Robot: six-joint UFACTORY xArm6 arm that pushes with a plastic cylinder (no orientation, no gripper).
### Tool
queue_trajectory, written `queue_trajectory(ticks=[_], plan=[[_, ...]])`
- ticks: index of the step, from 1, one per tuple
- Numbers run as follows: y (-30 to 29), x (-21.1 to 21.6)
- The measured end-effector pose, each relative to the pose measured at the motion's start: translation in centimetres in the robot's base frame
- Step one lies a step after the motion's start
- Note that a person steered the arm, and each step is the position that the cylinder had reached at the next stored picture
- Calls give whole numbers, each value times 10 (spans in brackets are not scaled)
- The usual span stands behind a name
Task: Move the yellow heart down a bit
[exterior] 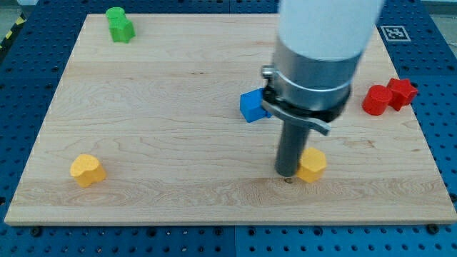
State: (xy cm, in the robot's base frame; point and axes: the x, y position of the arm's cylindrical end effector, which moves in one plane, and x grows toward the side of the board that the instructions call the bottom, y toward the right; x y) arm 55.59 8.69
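A yellow heart-shaped block [87, 170] lies near the board's lower left corner. A second yellow block [312, 165], more rounded and many-sided, lies at the lower middle right. My tip [288, 175] rests on the board right against the left side of this second yellow block, far to the right of the heart. The rod hangs from the big grey and white arm body [314, 71], which hides part of the board behind it.
A blue block [251, 106] sits just left of the arm, partly hidden by it. Two red blocks [376, 100] [402, 93] lie touching at the right edge. A green block [120, 24] is at the top left. The wooden board [164, 107] lies on a blue perforated table.
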Motion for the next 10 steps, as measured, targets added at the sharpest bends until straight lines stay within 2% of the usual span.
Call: queue_trajectory(ticks=[2,5,7,9,10], plan=[[2,1],[-24,5],[-94,5],[-188,-45],[-250,-45]])
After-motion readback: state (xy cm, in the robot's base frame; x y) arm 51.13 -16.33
